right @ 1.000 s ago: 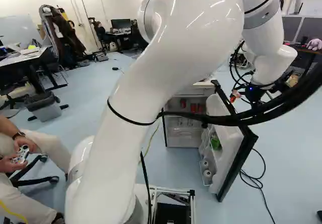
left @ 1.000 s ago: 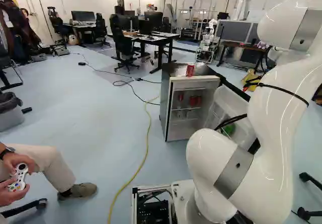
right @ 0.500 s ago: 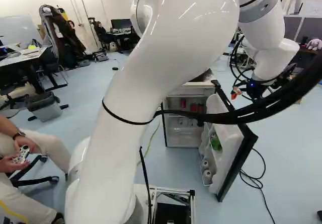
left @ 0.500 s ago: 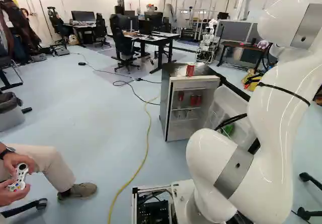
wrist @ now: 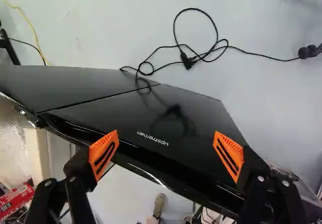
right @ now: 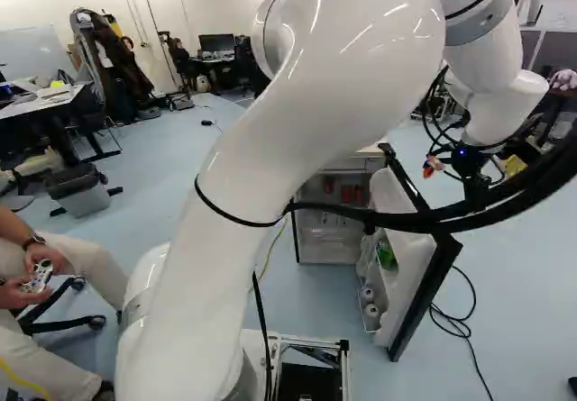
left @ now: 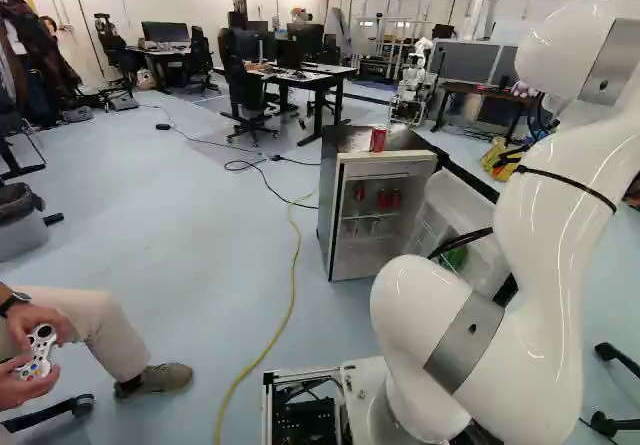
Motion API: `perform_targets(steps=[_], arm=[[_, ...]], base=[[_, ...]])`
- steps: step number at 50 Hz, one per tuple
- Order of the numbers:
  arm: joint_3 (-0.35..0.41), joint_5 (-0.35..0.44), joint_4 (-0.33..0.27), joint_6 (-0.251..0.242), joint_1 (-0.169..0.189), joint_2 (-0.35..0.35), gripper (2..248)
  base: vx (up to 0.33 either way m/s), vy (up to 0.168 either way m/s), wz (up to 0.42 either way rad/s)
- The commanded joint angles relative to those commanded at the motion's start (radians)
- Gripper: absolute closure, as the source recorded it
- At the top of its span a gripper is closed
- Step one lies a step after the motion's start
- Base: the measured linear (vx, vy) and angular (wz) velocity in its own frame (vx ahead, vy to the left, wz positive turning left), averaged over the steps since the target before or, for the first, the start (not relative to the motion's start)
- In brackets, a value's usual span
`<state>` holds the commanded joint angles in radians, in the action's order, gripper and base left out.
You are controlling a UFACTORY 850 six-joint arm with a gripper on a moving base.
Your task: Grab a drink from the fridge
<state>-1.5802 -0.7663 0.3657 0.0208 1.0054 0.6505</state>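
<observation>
With its joint planted at the foot of the left base view, the arm [left: 545, 265] bent through the right of the frame, its lowest bulge near the lower middle, its upper links reaching to the upper right. Left of it, around the middle of the frame, stood the open fridge [left: 328, 200], a red can [left: 378, 139] upright on its top and red cans [left: 388, 200] on a shelf inside.

In the right base view, the arm rose from the lower left, leaned up across the middle, arched over at the top and dropped through the upper right to its wrist. Below the arch, right of the middle, the fridge door [right: 413, 270] swung wide, a green item [right: 386, 255] in its rack. The pincer [right: 464, 171] hung at the right of the frame, above and beyond that door, with black hoses [right: 532, 180] curving in front.

From the wrist, the pincer [wrist: 166, 154] showed wide apart, nothing gripped between its orange pads [wrist: 103, 154]. The door's glossy black outer face spread ahead of and between the fingers; the can on the fridge lay off beside one finger, well clear of the grip.
</observation>
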Motion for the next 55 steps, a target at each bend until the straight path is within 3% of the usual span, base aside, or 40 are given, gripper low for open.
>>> perform_targets(steps=[55], arm=[[-0.056,0.0,0.0,0.0,0.01,0.107,3]], base=[[0.0,0.0,0.0]])
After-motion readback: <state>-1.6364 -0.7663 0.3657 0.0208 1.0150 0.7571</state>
